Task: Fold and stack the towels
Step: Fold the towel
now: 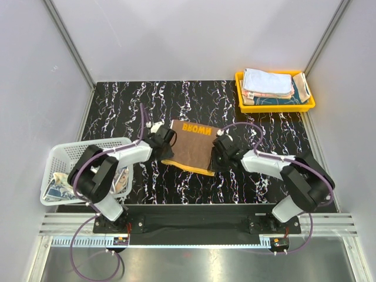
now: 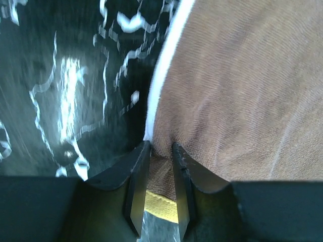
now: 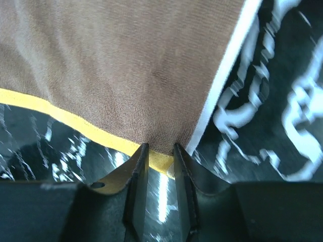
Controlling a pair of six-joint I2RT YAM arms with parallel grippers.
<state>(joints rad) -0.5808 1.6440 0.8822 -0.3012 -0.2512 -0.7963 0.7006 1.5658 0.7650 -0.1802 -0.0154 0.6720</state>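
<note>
A robotics lab test cell: plain pale grey wall panels [image 1: 194, 35] in aluminium framing enclose a black, white-veined tabletop [image 1: 117, 100]; a white-and-black left robot arm [image 1: 100, 173] and its twin right robot arm [image 1: 299, 182] are bolted to a silver aluminium rail [image 1: 200, 224] at the near edge, with purple cables [image 1: 75, 261] trailing and a brown towel with yellow lettering [image 1: 191, 147] staged between them

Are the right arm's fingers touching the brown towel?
Touching. The right wrist view shows the right fingers pinching the brown towel at its yellow-edged corner, with cloth filling the gap between them.
</note>
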